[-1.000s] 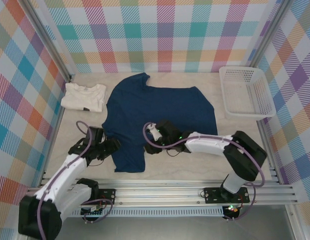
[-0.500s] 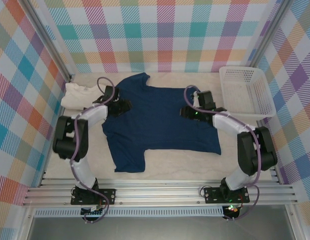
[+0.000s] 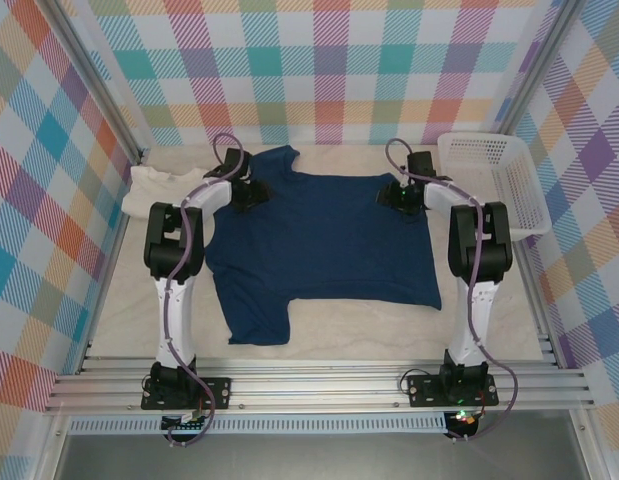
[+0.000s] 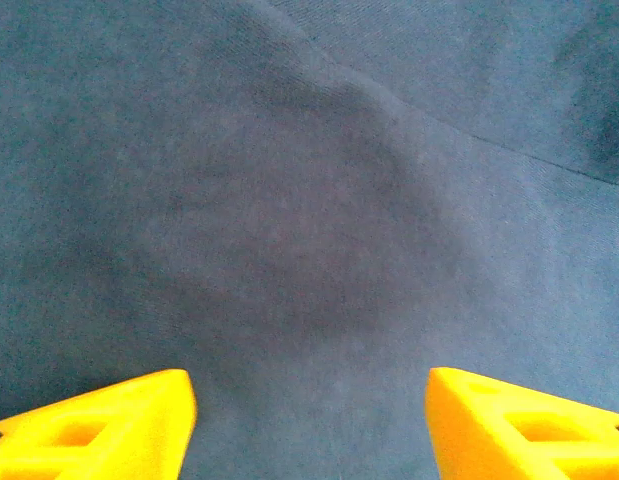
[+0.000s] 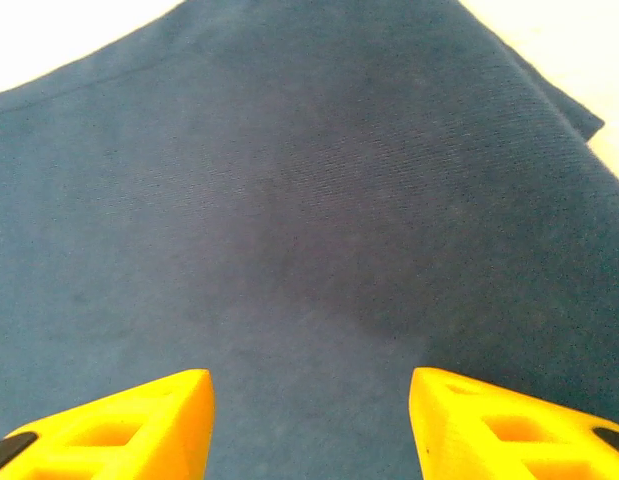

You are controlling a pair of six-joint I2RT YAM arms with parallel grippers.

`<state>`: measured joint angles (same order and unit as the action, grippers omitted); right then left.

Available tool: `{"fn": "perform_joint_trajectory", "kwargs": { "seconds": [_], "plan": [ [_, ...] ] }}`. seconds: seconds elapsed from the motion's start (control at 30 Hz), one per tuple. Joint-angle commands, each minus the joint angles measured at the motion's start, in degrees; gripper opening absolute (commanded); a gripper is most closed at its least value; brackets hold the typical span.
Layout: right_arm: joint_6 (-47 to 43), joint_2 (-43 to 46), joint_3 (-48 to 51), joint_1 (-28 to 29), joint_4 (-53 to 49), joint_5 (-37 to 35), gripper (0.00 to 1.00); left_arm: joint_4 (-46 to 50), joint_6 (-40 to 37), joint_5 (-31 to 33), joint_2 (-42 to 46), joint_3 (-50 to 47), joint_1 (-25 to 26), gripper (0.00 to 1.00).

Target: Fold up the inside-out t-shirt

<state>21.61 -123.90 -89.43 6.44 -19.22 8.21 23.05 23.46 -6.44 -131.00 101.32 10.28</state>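
The dark navy blue short-sleeved cloth t-shirt (image 3: 319, 245) lay spread flat mid-table. The left gripper (image 3: 247, 192) hung over its 11 o'clock corner and the right gripper (image 3: 399, 195) over its 1 o'clock corner, both with yellow jaws apart and empty.

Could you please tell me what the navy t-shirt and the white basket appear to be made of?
Navy t-shirt: soft matte knit cloth, probably cotton; the right wrist view shows fine ribbed weave and it lies limp. White basket: likely rigid moulded plastic, judging by its slotted lattice walls.
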Motion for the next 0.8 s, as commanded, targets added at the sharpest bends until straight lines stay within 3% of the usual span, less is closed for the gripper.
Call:
{"fn": "perform_joint_trajectory", "kwargs": {
  "seconds": [0.0,0.43,0.6,0.67,0.77],
  "plan": [
    [2.46,-3.0,-5.56,-1.46,-6.12,1.27,0.53,4.89,-0.93,-3.56,-4.22,4.48,-0.7,0.64],
    [1.01,-16.86,-28.45,-3.41,-16.31,-0.44,0.5,14.1,-0.8,-5.93,-18.21,27.56,0.26,0.65],
    [-0.77,-21.76,-39.83,-3.37,-21.5,1.14,0.49,16.21,-1.43,-5.91,-19.28,33.39,0.18,0.65],
    [-2.3,-21.59,-42.63,-3.28,-23.38,3.16,0.5,18.1,-1.97,-6.02,-18.63,35.8,0.18,0.67],
    [-5.23,-14.75,-36.71,-2.31,-20.72,4.91,0.52,17.91,-2.46,-5.82,-13.55,32.96,0.26,0.68]
  ]
}}
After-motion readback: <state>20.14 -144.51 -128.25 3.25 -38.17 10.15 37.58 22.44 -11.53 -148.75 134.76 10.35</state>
